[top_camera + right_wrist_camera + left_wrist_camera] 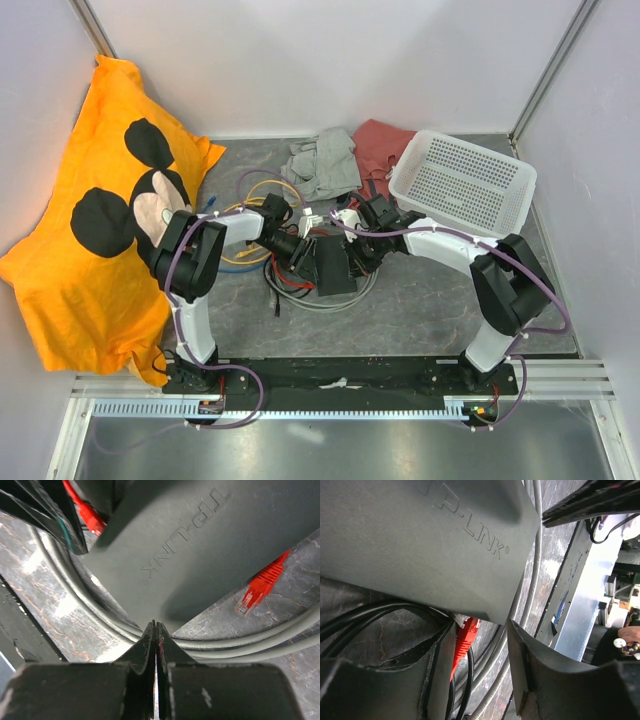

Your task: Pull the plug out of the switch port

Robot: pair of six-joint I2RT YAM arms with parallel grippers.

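A grey mottled counter (420, 320) sits inside white walls. An orange Mickey Mouse pillow (100, 200) fills the left of the overhead view, a white perforated basket (465, 180) stands at upper right, and grey and reddish cloths (325, 165) lie at top centre. In the middle of the frame a flat black switch (335, 268) marked TP-LINK lies on a tangle of grey cables (320, 303), with a yellow cable (262, 184) above and to its left. The two arms reach in to it, one from each side.

In the left wrist view the left arm's fingers (395, 685) stand partly apart at the bottom of the frame. A red plug (464, 639) lies in the gap, close against the finger on the left side, with its head at the lower edge of the switch. The switch port is hidden under that edge, so whether the plug sits in it cannot be told. Black cables (365, 615) run off to the left.

The right arm's fingers (150, 647) are pressed together and hold nothing. Their tips are at the near edge of the switch, above the grey cables. A second red plug (257, 587) lies loose on the counter at the right of that view.
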